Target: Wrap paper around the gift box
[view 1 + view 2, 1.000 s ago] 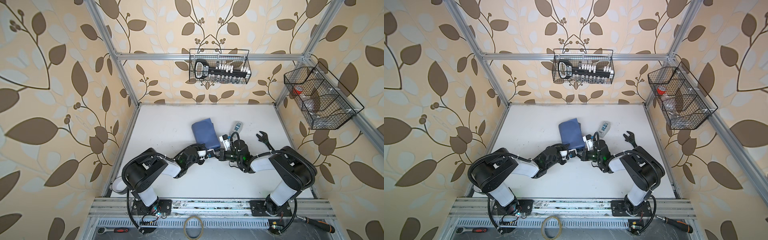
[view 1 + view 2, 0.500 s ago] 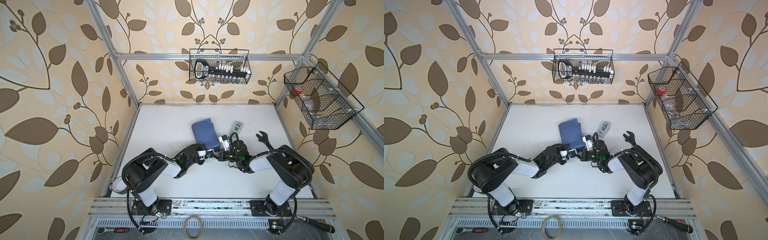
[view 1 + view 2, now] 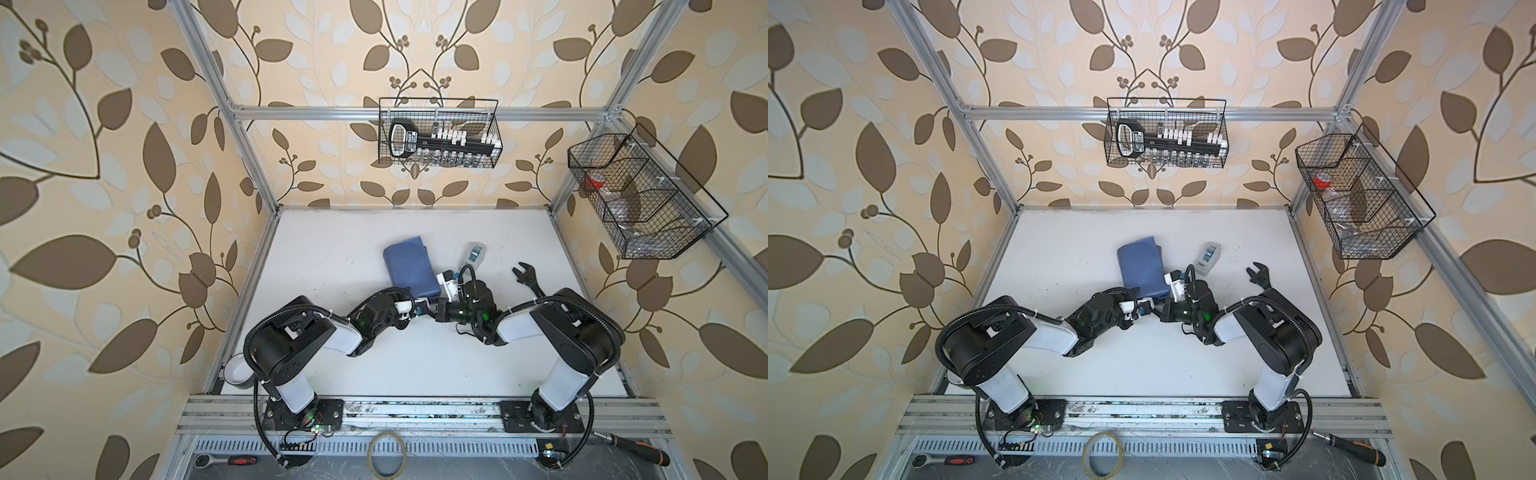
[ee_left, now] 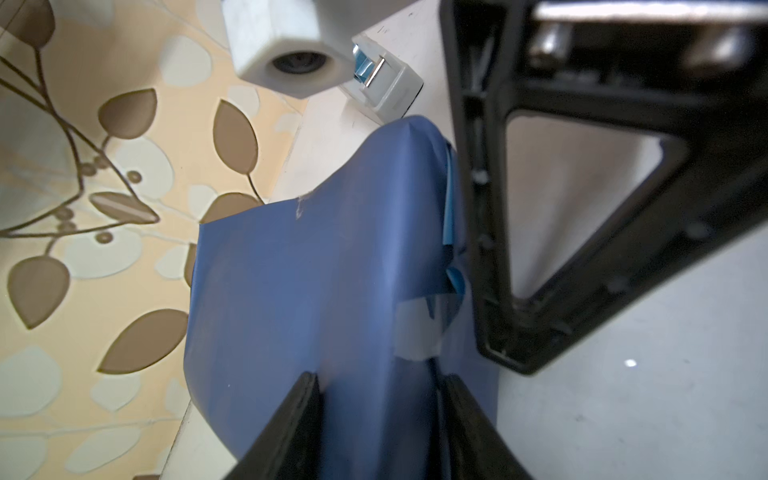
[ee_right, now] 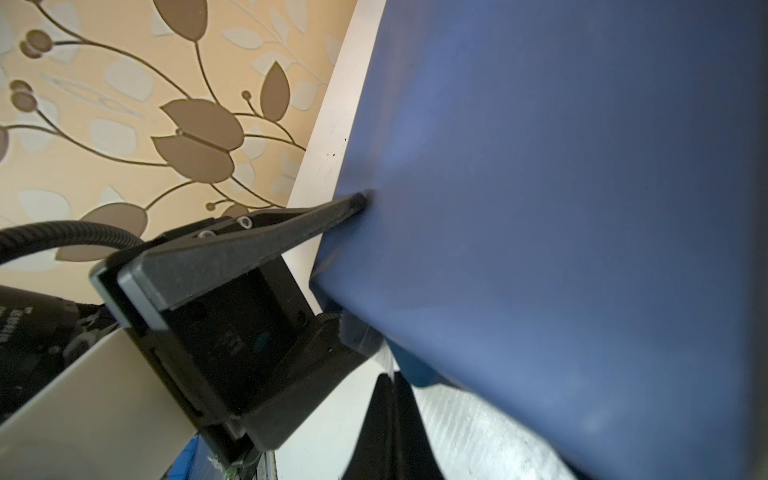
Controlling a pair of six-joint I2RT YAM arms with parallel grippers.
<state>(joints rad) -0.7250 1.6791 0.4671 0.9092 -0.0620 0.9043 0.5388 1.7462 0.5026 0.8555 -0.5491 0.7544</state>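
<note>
The paper (image 3: 409, 266) (image 3: 1142, 266) is folded, slate-blue side out, into a boxy parcel in mid-table. The gift box is hidden inside it. My left gripper (image 3: 424, 306) (image 4: 380, 386) straddles the parcel's near end, one finger (image 4: 305, 399) on each side. My right gripper (image 3: 436, 305) (image 5: 390, 378) is shut, its tips at the same near corner beside the left one. A piece of clear tape (image 4: 415, 332) lies on the paper fold there. Some clear tape also shows at the right tips; I cannot tell if it is pinched.
A small clear tape dispenser (image 3: 475, 254) lies just right of the parcel, with a black wrench (image 3: 525, 278) farther right. A white tape roll (image 3: 239, 370) sits at the near-left table edge. Wire baskets (image 3: 438, 133) (image 3: 640, 195) hang on the back and right walls.
</note>
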